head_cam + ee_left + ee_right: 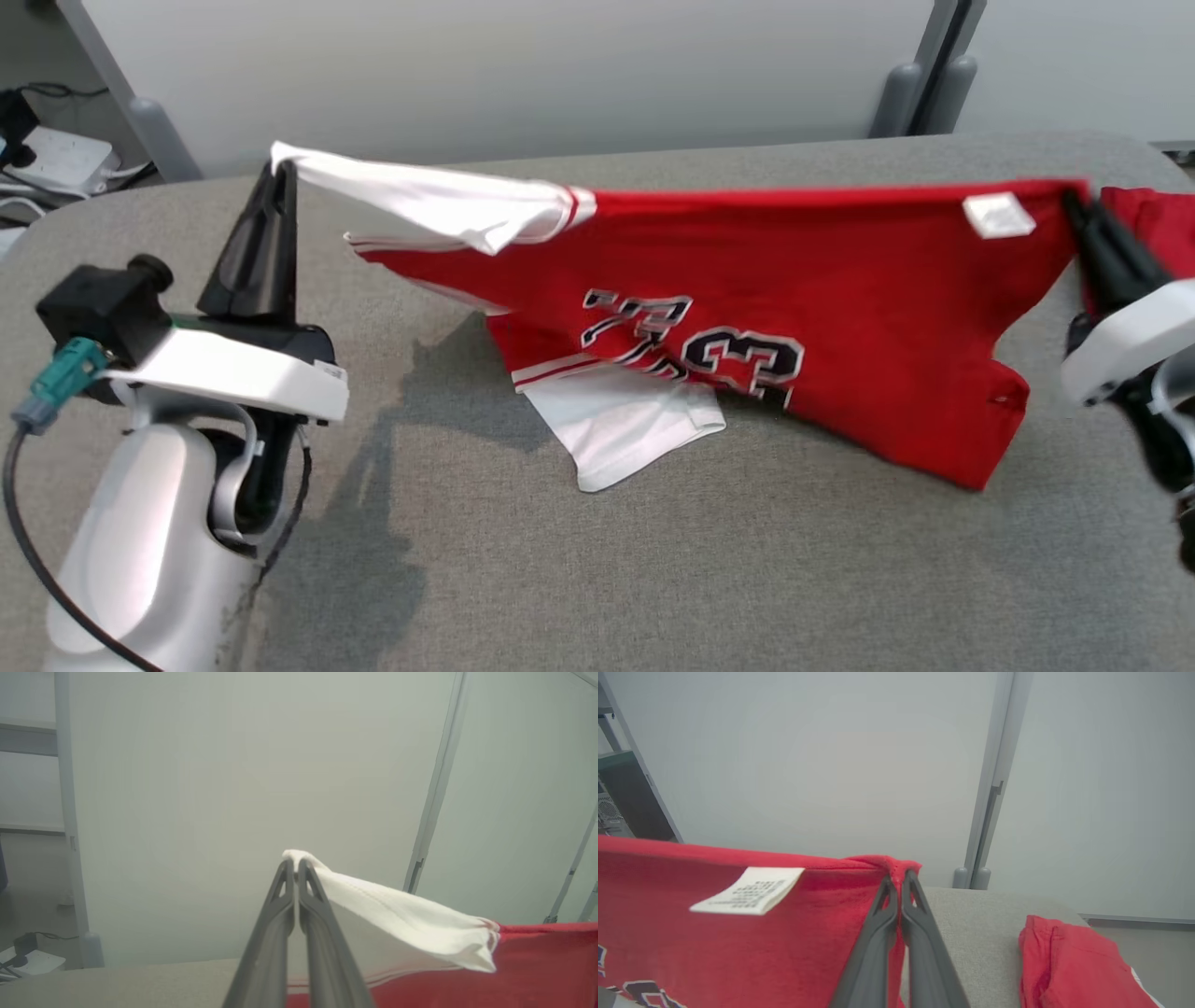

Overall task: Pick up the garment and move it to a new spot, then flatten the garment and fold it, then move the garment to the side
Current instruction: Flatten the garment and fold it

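Note:
The garment (794, 308) is a red shirt with white sleeves, a black-and-white number print and a white label (999, 216). It hangs stretched between both arms above the grey table, its lower part resting on the cloth surface. My left gripper (280, 168) is shut on the end of a white sleeve (402, 914), fingers pointing forward (295, 863). My right gripper (1074, 201) is shut on the red top edge (738, 933) near the label (749, 890), pinching the fabric at its tips (899, 877).
The grey padded table (653, 560) spreads below. A second red cloth (1069, 970) lies at the table's right edge (1153, 224). Pale panel walls and grey posts (901, 93) stand behind. Cables and a white box (56, 159) sit at the far left.

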